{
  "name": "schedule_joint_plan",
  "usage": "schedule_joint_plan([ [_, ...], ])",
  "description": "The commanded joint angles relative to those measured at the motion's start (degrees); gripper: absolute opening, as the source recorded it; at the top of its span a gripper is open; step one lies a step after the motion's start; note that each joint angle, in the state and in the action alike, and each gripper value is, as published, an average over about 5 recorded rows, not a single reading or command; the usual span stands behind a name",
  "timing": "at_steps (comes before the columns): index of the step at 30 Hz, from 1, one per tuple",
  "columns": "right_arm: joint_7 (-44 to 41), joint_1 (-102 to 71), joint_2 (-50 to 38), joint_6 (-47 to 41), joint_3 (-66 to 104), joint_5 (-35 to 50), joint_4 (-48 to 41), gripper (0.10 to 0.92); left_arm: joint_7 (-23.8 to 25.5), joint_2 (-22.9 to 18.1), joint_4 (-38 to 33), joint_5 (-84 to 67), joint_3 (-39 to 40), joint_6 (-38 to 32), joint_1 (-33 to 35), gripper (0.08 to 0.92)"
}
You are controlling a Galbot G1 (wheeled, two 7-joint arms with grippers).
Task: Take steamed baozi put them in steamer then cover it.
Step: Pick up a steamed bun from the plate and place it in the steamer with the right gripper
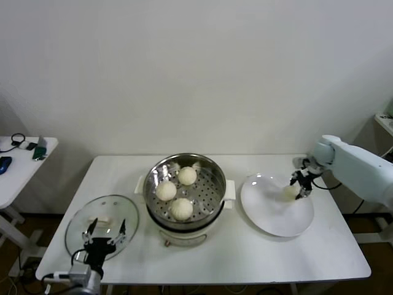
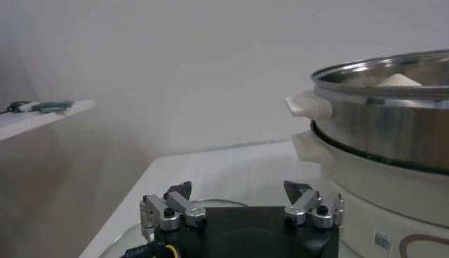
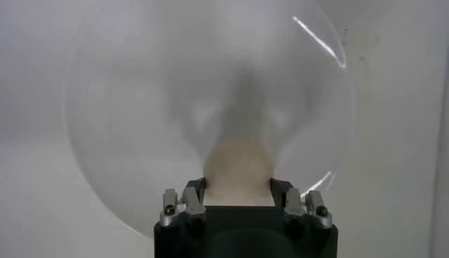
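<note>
Head view shows the right gripper (image 1: 299, 189) closed on the last baozi (image 1: 290, 192) on the plate (image 1: 276, 221), right of frame. Lift straight up, gently, then carry it to the steamer (image 1: 184, 190) at centre. Left gripper (image 1: 105, 235) waits open over the cover (image 1: 101, 224), lower left.

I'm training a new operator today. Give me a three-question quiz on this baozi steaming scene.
1. How many baozi lie in the steamer?
2. True or false: the glass lid covers the steamer.
3. Which gripper grips a baozi: A left, B right?

Key:
1. Three.
2. False; it lies on the table near the left gripper, whose fingers are open.
3. B; the right gripper is shut on the last baozi on the white plate.
</note>
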Motion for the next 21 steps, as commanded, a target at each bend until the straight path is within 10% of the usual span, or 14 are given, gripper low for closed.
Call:
schedule_joint_plan([
  [1, -1.1, 29.7, -0.3, -4.1, -21.3, 20.8, 14.1, 0.628, 0.0, 0.0, -0.2, -0.2, 0.1, 0.2, -0.2, 0.823],
  [21, 11.8, 41.6, 13.2, -25.6, -22.9, 43.0, 47.0, 0.628, 0.1, 0.8, -0.6, -1.5, -0.1, 0.7, -1.0, 0.823],
])
